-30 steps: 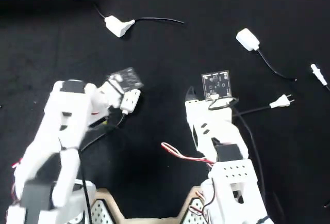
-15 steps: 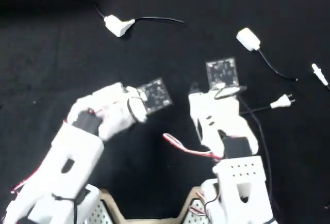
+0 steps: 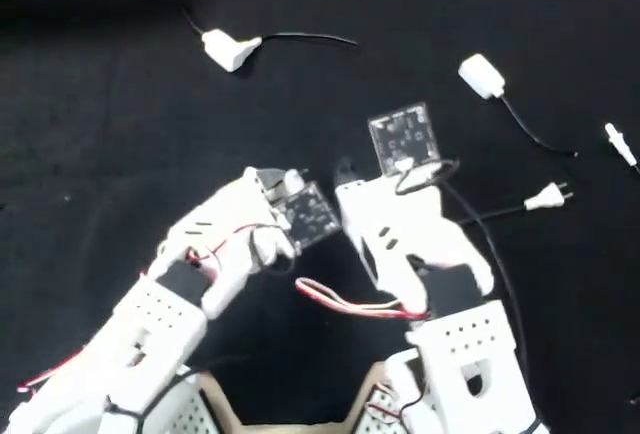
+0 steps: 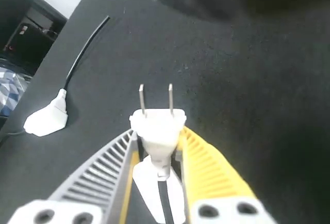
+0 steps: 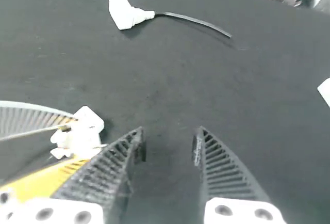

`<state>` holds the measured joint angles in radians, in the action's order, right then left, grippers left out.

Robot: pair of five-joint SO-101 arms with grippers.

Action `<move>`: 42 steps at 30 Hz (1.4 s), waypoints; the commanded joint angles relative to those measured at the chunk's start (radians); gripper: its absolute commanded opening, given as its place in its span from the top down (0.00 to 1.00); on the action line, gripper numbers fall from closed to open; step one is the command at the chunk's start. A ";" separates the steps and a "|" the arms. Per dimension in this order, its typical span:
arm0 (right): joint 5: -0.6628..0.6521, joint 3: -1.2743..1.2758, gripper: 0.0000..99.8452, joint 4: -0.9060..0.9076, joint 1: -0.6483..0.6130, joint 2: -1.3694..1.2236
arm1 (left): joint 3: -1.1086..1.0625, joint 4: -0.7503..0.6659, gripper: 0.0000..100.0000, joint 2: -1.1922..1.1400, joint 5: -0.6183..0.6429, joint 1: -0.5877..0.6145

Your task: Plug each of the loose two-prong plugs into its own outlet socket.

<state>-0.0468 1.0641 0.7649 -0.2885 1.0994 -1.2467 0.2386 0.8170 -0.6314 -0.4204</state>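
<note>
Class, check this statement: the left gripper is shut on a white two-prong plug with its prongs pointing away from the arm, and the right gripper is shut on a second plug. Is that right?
Not quite. The left gripper is shut on the white two-prong plug, prongs pointing away from the arm. But the right gripper is open and holds nothing, as the right wrist view shows.

black table [image 3: 100, 134] | far-left socket [image 3: 230, 50] | far-right socket [image 3: 481, 76] | loose two-prong plug [image 3: 547, 194] at right
</note>
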 commanded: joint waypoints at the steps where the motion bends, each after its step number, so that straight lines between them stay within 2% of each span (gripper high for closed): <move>1: 0.017 -0.050 0.87 -0.009 -0.040 0.016 | 0.024 -0.104 0.97 -0.094 0.023 -0.010; 5: 0.006 -0.041 0.99 -0.035 -0.100 0.012 | 0.107 -0.101 0.97 -0.204 0.023 -0.021; 9: 0.006 -0.008 0.99 -0.061 -0.103 0.016 | 0.134 -0.101 0.97 -0.242 0.025 -0.073; 17: 0.006 -0.001 0.99 -0.060 -0.097 0.016 | 0.131 -0.101 0.97 -0.242 0.026 -0.068; 24: 0.015 -0.002 0.99 -0.063 0.118 0.016 | 0.156 -0.104 0.97 -0.241 0.109 0.019; 26: 0.015 0.002 0.99 -0.063 0.127 0.008 | 0.163 -0.103 0.97 -0.241 0.109 0.013; 30: 0.015 0.041 0.99 -0.110 0.110 0.008 | 0.170 -0.101 0.97 -0.239 0.109 -0.073; 32: 0.017 0.054 0.99 -0.127 0.098 0.012 | 0.171 -0.101 0.97 -0.216 0.110 -0.110; 36: 0.017 0.056 0.99 -0.132 0.094 0.008 | 0.171 -0.083 0.97 -0.133 0.123 -0.101; 42: 0.017 0.061 0.99 -0.132 0.028 0.008 | 0.208 0.035 0.97 0.075 0.264 -0.101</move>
<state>-0.0391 1.1254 0.6529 -0.2286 1.1009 -1.1040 0.2371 0.7879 -0.4289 -0.5094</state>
